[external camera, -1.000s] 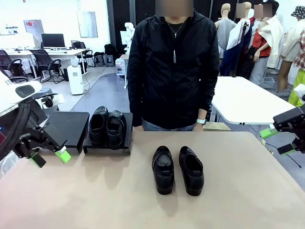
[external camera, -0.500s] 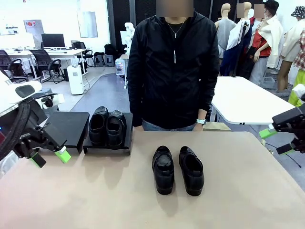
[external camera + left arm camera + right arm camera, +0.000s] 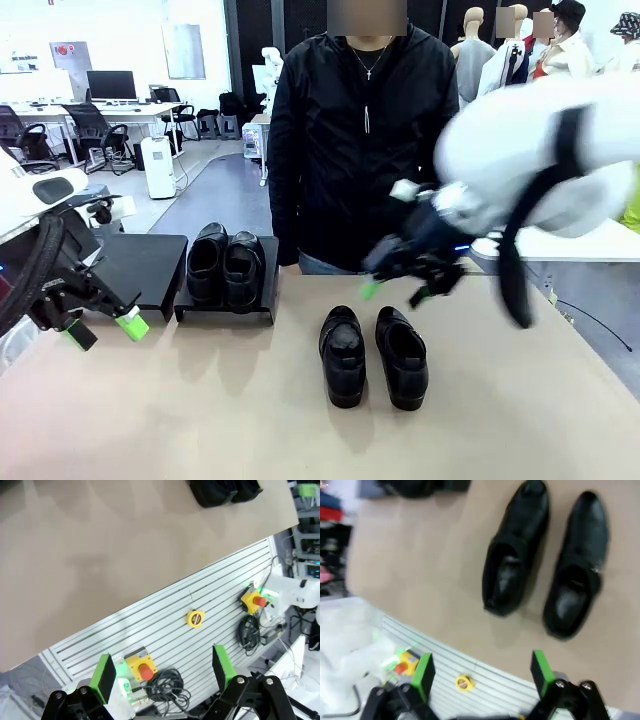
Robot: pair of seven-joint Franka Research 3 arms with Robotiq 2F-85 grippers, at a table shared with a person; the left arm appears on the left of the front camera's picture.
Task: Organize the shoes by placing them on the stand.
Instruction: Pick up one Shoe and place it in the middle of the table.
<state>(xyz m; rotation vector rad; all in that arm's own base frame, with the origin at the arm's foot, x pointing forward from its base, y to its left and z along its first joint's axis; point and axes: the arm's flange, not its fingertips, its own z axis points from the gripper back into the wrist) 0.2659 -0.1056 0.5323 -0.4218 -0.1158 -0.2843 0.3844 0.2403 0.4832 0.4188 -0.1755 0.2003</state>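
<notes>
Beyond left pincer [image 3: 162,662] — yellow tape measure [image 3: 195,618]

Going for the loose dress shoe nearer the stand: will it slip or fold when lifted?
That dress shoe looks glossy, so its upper may be slippery to grip. The low-cut open top will probably flex if pinched by one wall. It sits flat on its sole, so a push should slide it, not tip it.

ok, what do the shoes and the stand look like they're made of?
The shoes look like polished black leather, possibly synthetic: smooth uppers with soft glossy highlights. The stand is matte black with a flat, shine-free top, probably painted board or plastic; the look doesn't settle which.
</notes>
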